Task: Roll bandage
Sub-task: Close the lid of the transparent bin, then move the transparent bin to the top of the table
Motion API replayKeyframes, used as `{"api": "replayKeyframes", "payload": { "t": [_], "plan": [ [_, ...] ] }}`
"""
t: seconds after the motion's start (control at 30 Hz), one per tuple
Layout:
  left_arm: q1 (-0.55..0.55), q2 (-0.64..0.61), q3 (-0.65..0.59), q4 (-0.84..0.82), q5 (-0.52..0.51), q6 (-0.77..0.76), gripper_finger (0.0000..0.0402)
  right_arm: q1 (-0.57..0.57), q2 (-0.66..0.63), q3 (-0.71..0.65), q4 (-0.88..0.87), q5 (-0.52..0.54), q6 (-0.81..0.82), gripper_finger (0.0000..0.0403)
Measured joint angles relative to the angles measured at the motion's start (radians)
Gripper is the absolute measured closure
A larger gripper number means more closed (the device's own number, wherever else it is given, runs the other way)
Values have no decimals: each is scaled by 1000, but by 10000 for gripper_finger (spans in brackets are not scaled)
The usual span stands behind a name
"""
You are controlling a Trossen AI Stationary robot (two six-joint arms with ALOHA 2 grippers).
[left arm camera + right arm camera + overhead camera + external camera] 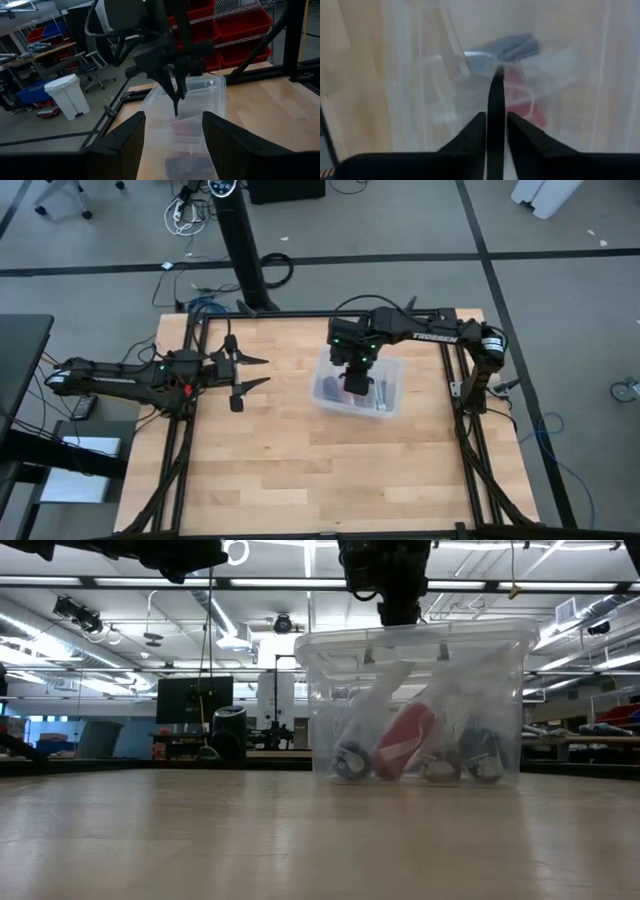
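Right now my right tool (pixel 357 385) hangs over the clear plastic bin (pixel 325 362) that sits on the pale wooden tabletop (pixel 280 460), toward the right arm's side of it. Seen from the right wrist, the two dark fingers (pixel 475 131) stand only a narrow gap apart, with a thin dark strip running up between them; I cannot tell what that strip is or whether I have hold of it. Beyond the fingers lie crumpled clear plastic bags (pixel 445 95), a red item (pixel 527 107) and a dark blue-grey piece (pixel 507 47) that may be the bandage, though I cannot be sure.

From table height, the bin (pixel 410 640) holds a red roll in clear wrap (pixel 405 740) in the middle, flanked by smaller bluish bundles (pixel 482 752), all resting on the bin's floor. My right tool shows above the bin's rim.

My left tool (pixel 245 375) waits well apart over the tabletop's left part, its fingers (pixel 125 145) about half open and holding nothing, pointed toward the bin (pixel 212 90).
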Motion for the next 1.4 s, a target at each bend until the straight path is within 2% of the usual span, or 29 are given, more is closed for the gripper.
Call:
{"api": "replayKeyframes", "payload": {
  "t": [0.17,0.3,0.37,0.47,0.57,0.6,0.63,0.7,0.83,1.03,1.13,1.27,1.4],
  "plan": [
    [0,14,0,0,0,0,198,-1,5,17,37,2,-1,254],
    [0,63,0,8,16,0,199,-1,-7,86,15,12,-3,217],
    [0,114,0,28,20,0,204,3,-19,122,-52,100,-29,212],
    [1,196,0,55,-10,7,223,16,-54,127,-138,289,-43,244],
    [2,259,0,103,-21,31,255,17,-127,66,-89,317,-39,332],
    [4,274,0,131,-21,40,269,17,-163,29,-43,319,-35,366],
    [9,284,0,149,-19,53,284,17,-199,-15,6,325,-26,384],
    [31,299,0,183,7,55,319,21,-277,-123,106,341,3,389],
    [104,349,-52,389,166,31,388,36,-427,-414,379,414,43,400],
    [198,509,-97,672,240,-44,398,79,-590,-860,883,578,89,401],
    [220,597,-79,792,263,-43,399,88,-631,-1033,1141,608,95,402],
    [247,707,-39,818,277,-52,400,86,-632,-1204,1423,607,90,402],
    [253,782,-15,851,294,-77,401,82,-636,-1300,1590,605,116,402]
  ]
}}
